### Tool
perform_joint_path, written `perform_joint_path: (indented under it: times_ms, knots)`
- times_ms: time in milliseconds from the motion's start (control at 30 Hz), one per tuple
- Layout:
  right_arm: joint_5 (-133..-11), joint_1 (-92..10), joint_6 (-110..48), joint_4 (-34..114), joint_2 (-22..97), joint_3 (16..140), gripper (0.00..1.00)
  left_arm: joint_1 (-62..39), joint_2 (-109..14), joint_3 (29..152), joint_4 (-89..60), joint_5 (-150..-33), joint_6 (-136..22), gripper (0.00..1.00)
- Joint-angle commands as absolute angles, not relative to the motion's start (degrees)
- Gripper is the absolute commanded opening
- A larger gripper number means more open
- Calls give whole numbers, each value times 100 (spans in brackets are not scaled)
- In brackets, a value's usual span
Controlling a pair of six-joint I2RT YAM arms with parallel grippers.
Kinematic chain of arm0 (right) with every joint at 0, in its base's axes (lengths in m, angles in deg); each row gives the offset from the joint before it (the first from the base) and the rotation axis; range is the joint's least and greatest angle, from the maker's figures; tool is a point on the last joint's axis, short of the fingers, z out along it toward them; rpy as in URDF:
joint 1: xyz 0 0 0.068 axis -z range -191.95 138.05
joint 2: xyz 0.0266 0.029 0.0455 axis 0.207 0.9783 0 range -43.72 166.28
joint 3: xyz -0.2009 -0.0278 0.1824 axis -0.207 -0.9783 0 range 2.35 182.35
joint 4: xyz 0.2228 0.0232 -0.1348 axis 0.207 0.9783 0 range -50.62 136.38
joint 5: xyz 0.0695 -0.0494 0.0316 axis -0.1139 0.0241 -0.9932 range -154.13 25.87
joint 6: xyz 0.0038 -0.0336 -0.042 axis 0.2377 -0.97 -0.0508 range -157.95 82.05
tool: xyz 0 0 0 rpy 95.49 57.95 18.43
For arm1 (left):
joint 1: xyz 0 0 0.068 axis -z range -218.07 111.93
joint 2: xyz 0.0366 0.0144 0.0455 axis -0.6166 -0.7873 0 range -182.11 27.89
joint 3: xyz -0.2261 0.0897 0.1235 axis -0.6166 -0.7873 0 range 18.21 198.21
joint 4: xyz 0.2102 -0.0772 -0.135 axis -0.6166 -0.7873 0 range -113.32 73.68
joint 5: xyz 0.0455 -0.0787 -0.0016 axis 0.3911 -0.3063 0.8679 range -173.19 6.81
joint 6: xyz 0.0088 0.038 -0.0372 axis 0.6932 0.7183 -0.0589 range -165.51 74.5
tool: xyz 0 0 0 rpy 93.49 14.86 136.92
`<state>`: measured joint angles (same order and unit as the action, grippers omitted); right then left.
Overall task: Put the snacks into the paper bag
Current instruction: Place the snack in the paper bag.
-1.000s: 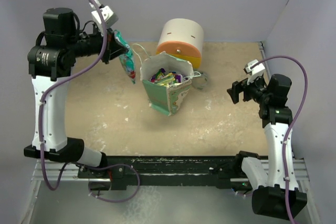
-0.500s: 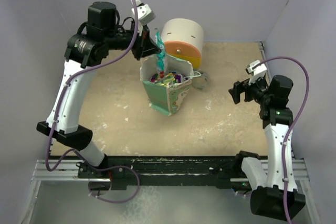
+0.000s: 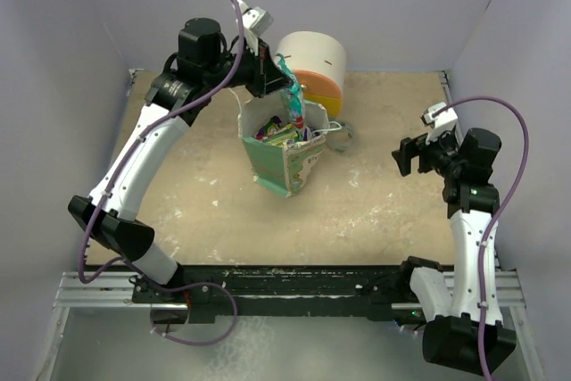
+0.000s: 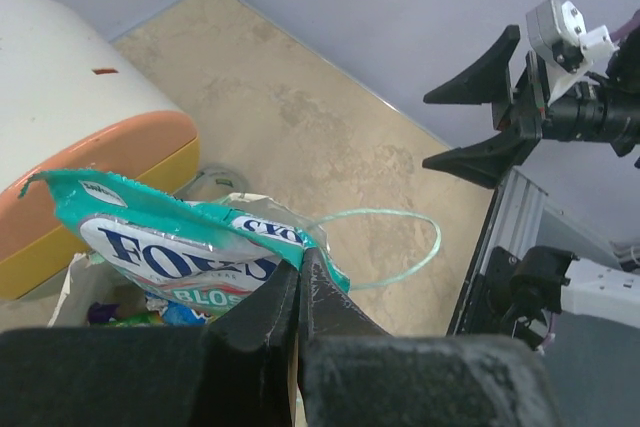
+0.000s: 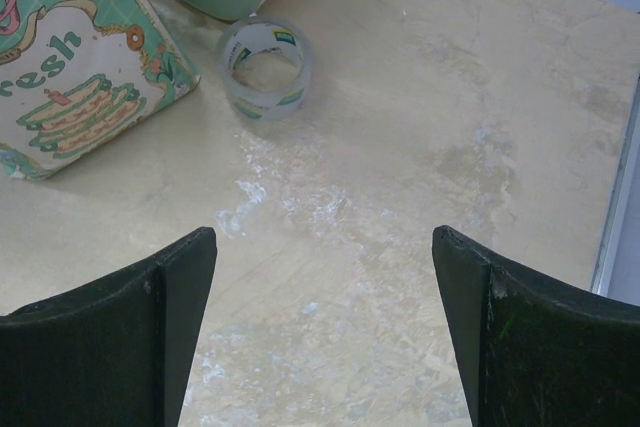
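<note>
One teal packet (image 3: 293, 101) hangs pinched in the left hand (image 3: 273, 79) above the paper bag (image 3: 287, 167), upper centre; right hand (image 3: 409, 156) spread empty.

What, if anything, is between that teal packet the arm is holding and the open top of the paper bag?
Nothing visible. The left jaws hold the teal snack packet hanging right over the paper bag's open mouth; only the packets already inside lie below it.
</note>
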<state>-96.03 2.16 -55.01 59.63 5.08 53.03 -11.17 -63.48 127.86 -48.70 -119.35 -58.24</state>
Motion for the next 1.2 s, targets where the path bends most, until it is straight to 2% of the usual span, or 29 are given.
perform_joint_path:
  times_ms: [0, 333, 633, 833, 1167]
  knots:
    - [-9659, 273, -5413, 5819, 459, 5292, 91, -1044, -5966, 12511, -3546, -11566, -6612, 0]
    - [-9769, 291, -5372, 5784, 435, 5271, 91, -998, -5839, 11915, -3438, -11021, -7003, 0]
    - [-9804, 310, -5376, 5740, 496, 5253, 91, -985, -5610, 10916, -2716, -11396, -7571, 0]
    - [-9806, 328, -5377, 5724, 479, 5228, 91, -985, -5638, 10613, -2472, -11014, -8047, 9]
    - [-9823, 332, -5377, 5687, 497, 5197, 91, -976, -5592, 10323, -2578, -10950, -8115, 15]
